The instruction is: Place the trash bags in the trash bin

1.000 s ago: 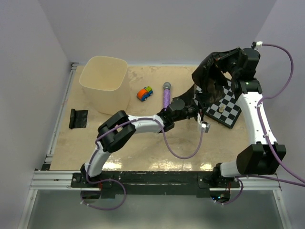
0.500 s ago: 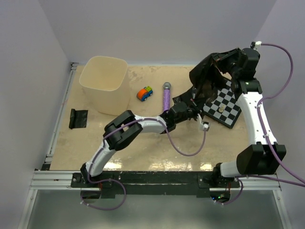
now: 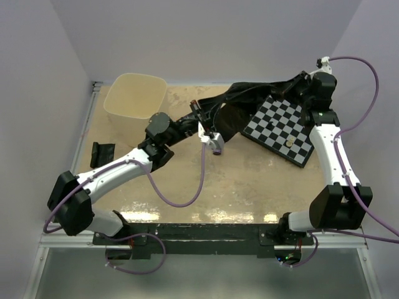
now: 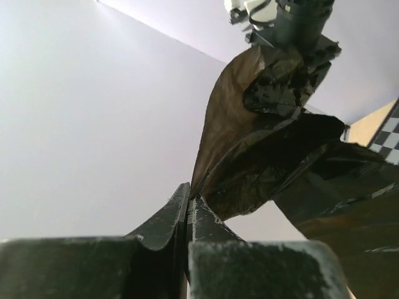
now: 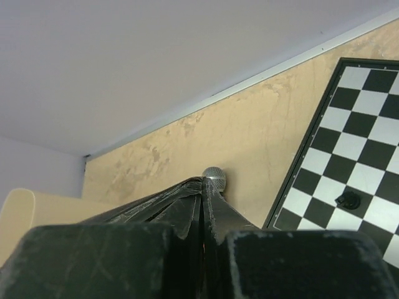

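Note:
A dark, glossy trash bag hangs stretched above the table between my two grippers. My left gripper is shut on its left end, just right of the cream trash bin. In the left wrist view the fingertips pinch the film. At the back right, my right gripper is shut on the other end, and the film runs off to the left from its closed jaws. A second dark bag, folded flat, lies left of the bin.
A black-and-white chequered board lies at the right with two small pieces on it. The right wrist view shows a microphone-like head beside the board and the bin's rim at far left.
My left gripper has shut on the bag and swung left toward the bin, drawing the bag out flat. The right gripper kept its hold and shifted slightly. The left gripper and arm now hide the toy car.

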You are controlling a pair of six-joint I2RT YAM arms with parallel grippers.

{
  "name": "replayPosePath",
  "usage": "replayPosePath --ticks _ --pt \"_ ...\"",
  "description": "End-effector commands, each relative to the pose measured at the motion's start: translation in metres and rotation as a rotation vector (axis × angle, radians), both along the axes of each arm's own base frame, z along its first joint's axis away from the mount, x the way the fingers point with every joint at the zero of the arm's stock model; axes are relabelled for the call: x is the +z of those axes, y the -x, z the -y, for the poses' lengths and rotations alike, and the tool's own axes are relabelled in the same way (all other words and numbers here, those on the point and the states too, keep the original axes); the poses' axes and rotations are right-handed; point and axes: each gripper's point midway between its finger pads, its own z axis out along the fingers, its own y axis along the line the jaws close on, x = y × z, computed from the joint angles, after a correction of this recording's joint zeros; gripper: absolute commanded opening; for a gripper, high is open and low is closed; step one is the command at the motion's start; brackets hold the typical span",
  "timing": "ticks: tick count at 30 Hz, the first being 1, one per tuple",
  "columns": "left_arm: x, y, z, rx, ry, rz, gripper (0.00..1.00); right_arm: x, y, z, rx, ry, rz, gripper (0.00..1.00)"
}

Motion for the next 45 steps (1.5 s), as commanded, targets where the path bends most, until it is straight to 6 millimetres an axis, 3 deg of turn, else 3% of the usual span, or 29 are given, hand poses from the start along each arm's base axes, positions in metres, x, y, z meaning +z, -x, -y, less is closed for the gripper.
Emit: replayPosePath --ticks 1,11,15,19,22,23,25,26,28,30,34,36,38,42,45 --pt "-0.05 -0.006 -0.013 -0.032 -0.079 -0.186 0.0 0.033 0.014 -0.004 0.101 0.209 0.141 0.0" --pt "-0.058 -0.008 -0.059 -0.016 -0.123 -0.245 0.0 0.014 0.023 0.01 0.091 0.375 0.113 0.0" --pt "-0.079 -0.006 -0.062 -0.037 -0.193 -0.302 0.0 0.016 0.028 0.001 0.155 0.393 0.135 0.0" --pt "-0.101 -0.012 -0.056 -0.051 -0.221 -0.396 0.0 0.02 0.034 -0.012 0.185 0.271 0.118 0.0" --pt "-0.097 -0.018 -0.054 -0.051 -0.16 -0.44 0.0 0.026 0.04 -0.031 0.282 0.228 0.147 0.0" --pt "-0.088 -0.016 -0.051 -0.07 -0.128 -0.445 0.0 0.026 0.041 -0.032 0.297 0.241 0.153 0.04" --pt "-0.075 -0.012 -0.044 -0.124 -0.094 -0.497 0.0 0.017 0.04 -0.028 0.289 0.282 0.137 0.28" --pt "-0.059 -0.013 -0.039 -0.154 -0.075 -0.524 0.0 0.013 0.039 -0.024 0.289 0.317 0.129 0.4" --pt "-0.054 -0.011 -0.031 -0.196 -0.086 -0.639 0.0 0.007 0.037 -0.017 0.297 0.42 0.124 0.57" --pt "-0.05 -0.007 -0.025 -0.237 -0.098 -0.702 0.0 0.019 0.035 -0.012 0.294 0.493 0.154 0.65" --pt "-0.038 0.007 -0.022 -0.298 -0.122 -0.771 0.0 0.059 0.042 -0.015 0.343 0.608 0.262 0.74" --pt "-0.033 0.008 -0.024 -0.293 -0.11 -0.799 0.0 0.074 0.055 -0.027 0.457 0.692 0.345 0.77" --pt "-0.024 0.008 -0.025 -0.289 -0.093 -0.812 0.0 0.078 0.088 -0.058 0.69 0.758 0.472 0.77" --pt "-0.01 0.003 -0.028 -0.269 -0.042 -0.882 0.0 0.058 0.147 -0.09 0.984 0.839 0.64 0.78" --pt "-0.009 -0.001 -0.031 -0.239 -0.001 -0.906 0.0 0.042 0.174 -0.101 1.093 0.912 0.695 0.78"
